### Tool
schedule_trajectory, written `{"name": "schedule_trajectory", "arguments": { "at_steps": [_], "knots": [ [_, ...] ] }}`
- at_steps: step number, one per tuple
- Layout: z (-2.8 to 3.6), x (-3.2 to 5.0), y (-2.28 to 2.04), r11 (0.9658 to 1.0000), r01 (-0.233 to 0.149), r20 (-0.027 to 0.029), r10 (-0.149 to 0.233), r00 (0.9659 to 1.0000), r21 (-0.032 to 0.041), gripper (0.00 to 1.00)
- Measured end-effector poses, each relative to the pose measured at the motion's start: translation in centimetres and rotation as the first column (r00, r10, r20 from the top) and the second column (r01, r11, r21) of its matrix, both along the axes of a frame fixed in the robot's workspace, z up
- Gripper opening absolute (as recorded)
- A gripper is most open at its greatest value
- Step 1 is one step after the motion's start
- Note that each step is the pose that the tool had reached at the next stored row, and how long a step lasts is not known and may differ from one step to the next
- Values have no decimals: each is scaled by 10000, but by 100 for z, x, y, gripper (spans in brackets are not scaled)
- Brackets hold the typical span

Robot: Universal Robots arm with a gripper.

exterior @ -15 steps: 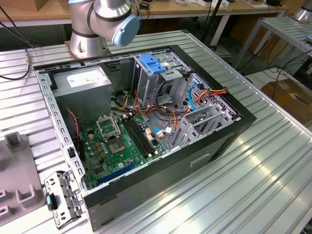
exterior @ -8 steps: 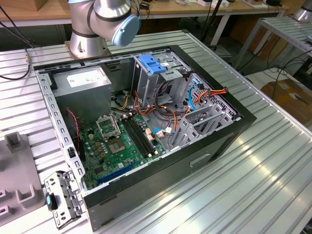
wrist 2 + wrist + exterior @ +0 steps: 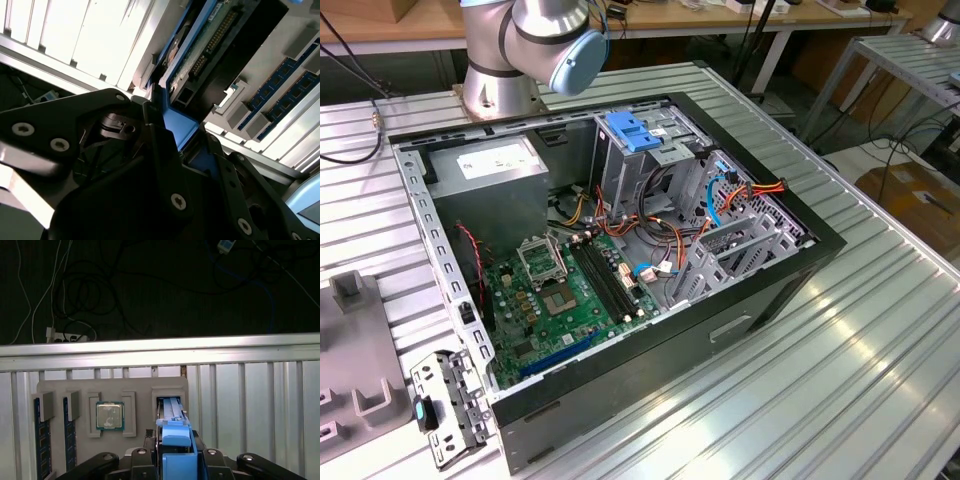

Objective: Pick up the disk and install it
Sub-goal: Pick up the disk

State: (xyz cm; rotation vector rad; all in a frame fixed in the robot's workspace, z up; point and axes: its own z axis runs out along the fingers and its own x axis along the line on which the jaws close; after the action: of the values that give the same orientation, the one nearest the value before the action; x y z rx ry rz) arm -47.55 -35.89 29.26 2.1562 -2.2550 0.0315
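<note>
Scanning across the grey parts tray (image 3: 135, 387): memory sticks (image 3: 39, 435), then CPU (image 3: 109, 416), both off to one side of my gripper (image 3: 176, 462), which is clamped on the disk (image 3: 174, 434) by its blue rail, just at its tray slot. Pick looks made; install into the computer case (image 3: 650, 365) not done. Bare ribbed table (image 3: 260, 410) on the other side, open room.

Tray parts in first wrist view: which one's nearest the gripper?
The disk, blue-railed, in the tray's end slot, right at the gripper. The CPU and both RAM sticks sit further along.
</note>
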Motion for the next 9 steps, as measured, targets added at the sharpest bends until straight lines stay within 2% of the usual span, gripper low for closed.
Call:
{"name": "schedule_trajectory", "arguments": {
  "at_steps": [9],
  "knots": [
    [69, 0, 0, 10000, 0, 0, 0, 10000, 0, 37]
  ]
}}
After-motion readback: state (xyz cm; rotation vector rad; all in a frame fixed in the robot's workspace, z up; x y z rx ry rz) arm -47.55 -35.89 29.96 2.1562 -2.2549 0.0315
